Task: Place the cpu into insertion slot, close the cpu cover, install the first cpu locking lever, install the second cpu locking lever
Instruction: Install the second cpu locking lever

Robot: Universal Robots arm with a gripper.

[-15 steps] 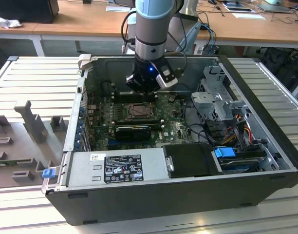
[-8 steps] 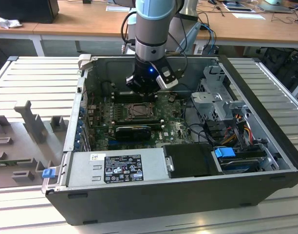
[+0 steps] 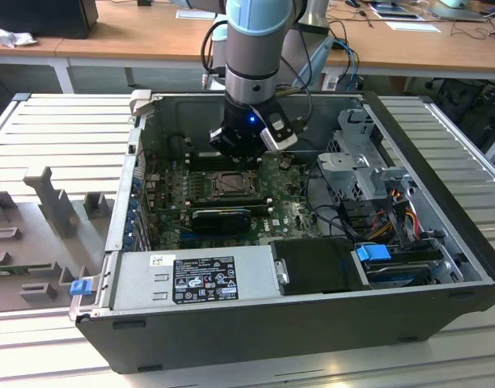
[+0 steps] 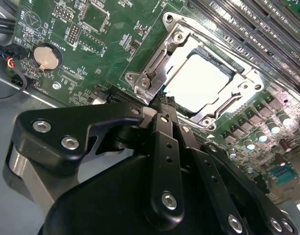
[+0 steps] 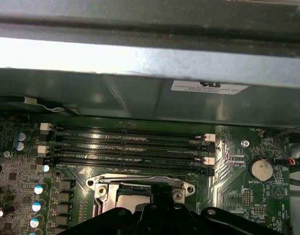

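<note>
The cpu (image 4: 199, 83) lies flat in the insertion slot (image 3: 231, 184), its pale metal face showing bright. Around it the cpu cover (image 4: 157, 61) is down as a silvery frame, and the chip shows through the cut-out. My gripper (image 4: 164, 100) is shut with nothing between its black fingers. Its tip hangs just above the corner of the cover. In the exterior view the gripper (image 3: 246, 153) stands over the far edge of the socket, inside the open computer case. The first wrist view has the cover (image 5: 135, 182) and the gripper (image 5: 162, 192) close together.
Memory slots (image 5: 130, 147) run just beyond the socket, with the case wall (image 5: 140, 98) behind them. A black finned card (image 3: 223, 217) lies in front of the socket. The power supply (image 3: 195, 279) is at the near side. A drive cage (image 3: 357, 166) and cables stand at the exterior view's right.
</note>
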